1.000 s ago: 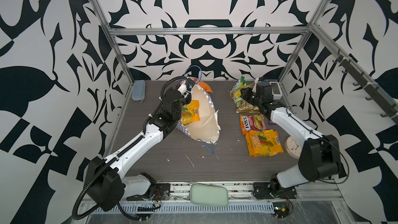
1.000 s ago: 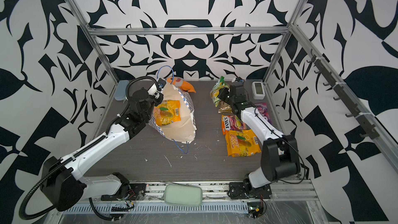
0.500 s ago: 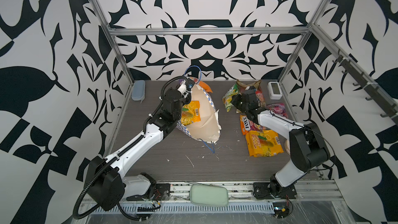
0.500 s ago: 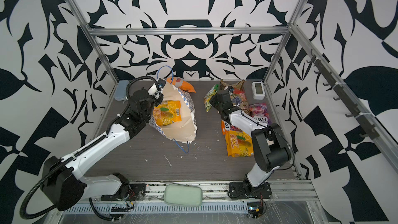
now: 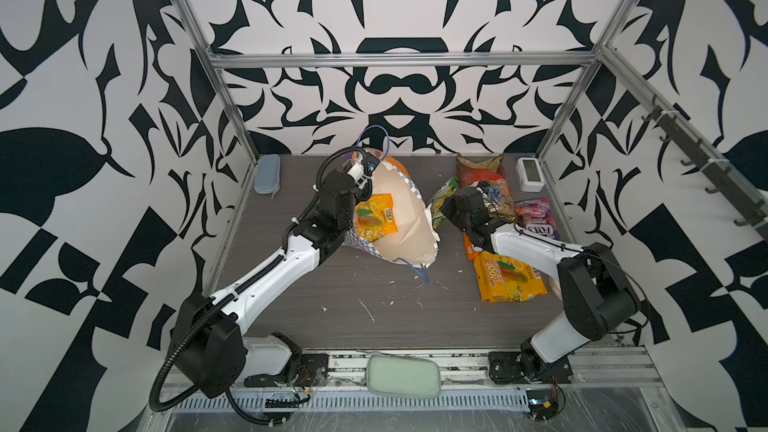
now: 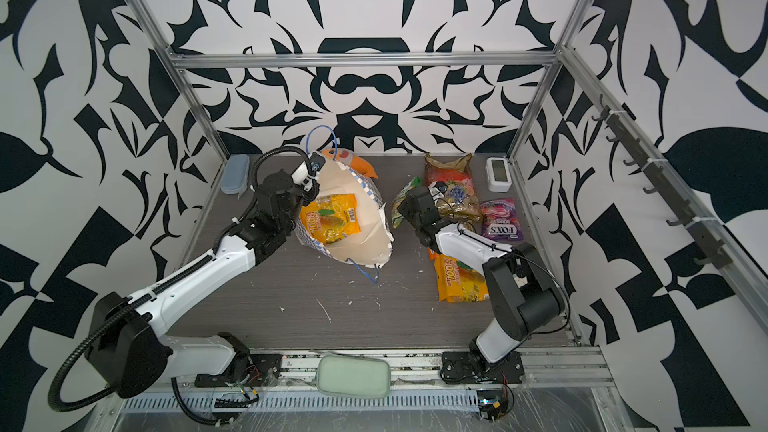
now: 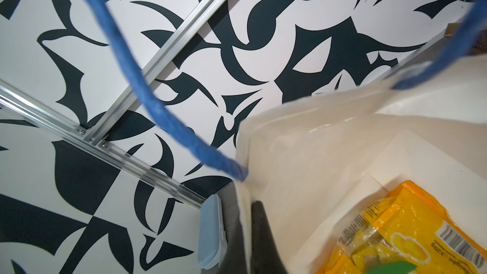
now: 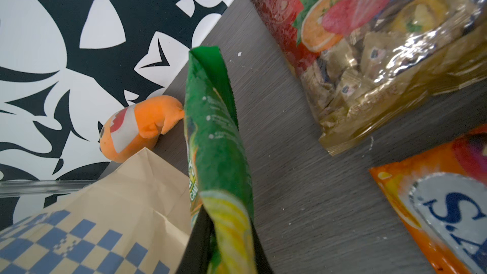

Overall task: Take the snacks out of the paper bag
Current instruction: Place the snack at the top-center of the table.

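Your left gripper (image 7: pixel 245 222): clamped tight on paper bag (image 5: pixel 409 218) rim, centre frame. Your right gripper (image 8: pixel 226 235): closed around green packet (image 5: pixel 441 200), just right of bag.

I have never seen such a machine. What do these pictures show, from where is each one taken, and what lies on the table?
These are two white-and-black robot arms, the left arm and the right arm, mounted at the near edge of a grey table, each ending in a gripper. Two pictures look down on the whole scene from above; the other two come from cameras on the wrists. The left gripper is shut on the rim of the paper bag, with a yellow packet inside it. The right gripper holds a green packet beside the bag. On the table lie a large fruit-print bag, a purple packet, a yellow-orange packet and an orange plush toy.
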Motion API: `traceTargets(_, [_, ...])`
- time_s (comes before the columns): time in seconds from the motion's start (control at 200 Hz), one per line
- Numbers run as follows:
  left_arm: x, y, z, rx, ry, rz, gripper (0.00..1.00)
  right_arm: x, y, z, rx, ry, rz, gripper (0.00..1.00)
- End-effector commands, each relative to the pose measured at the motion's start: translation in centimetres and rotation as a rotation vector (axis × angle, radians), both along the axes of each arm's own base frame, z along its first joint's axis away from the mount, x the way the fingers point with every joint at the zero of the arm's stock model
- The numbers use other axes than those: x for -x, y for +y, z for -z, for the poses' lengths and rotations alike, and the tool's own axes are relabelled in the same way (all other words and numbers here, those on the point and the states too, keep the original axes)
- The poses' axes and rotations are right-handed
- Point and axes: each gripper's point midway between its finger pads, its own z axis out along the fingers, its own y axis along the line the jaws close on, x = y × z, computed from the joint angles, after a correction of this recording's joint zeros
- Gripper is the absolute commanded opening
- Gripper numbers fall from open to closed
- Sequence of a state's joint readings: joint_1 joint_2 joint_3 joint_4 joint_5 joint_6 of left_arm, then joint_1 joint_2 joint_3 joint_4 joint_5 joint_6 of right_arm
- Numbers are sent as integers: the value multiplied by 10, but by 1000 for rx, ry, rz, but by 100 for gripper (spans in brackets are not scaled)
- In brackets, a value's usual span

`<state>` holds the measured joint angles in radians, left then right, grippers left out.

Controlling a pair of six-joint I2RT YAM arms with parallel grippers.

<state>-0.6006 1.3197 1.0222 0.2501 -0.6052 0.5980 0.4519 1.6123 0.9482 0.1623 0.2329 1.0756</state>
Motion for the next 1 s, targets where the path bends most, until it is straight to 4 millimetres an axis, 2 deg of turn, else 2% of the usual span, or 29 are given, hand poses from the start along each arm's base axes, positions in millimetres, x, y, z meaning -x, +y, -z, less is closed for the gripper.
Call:
traceTargets(0.0, [2,3,-42,76,-112,-5,0,-36,-3,-54,-40,-163,68,0])
traceTargets(0.12, [6,7,-41,77,-115,-14,0,-60,-6,-51,-39,-180,97,0])
traceTargets(0.145, [13,12,-53,94,-142,-15,0,-66,-7,-51,-49,-186,105,0])
traceTargets(0.295, [17,15,-55,86,-137,-15,0,-91,-6,-37,-61,-190,153,1])
traceTargets(0.47, [21,19,-56,78,-139,-25,0,-108,-4,-18,-77,-165,198,2])
traceTargets(0.555, [21,20,-58,74,-141,-25,0,-113,-1,-12,-85,-161,199,7])
traceTargets(0.77, [19,17,-57,68,-141,-22,0,-106,-1,-1,-90,-116,190,37])
traceTargets(0.885, [17,16,-55,70,-137,-21,0,-96,-6,-2,-76,-94,194,40])
traceTargets(0.995, [17,15,-53,77,-134,-16,0,-81,-22,-7,-53,-121,242,42])
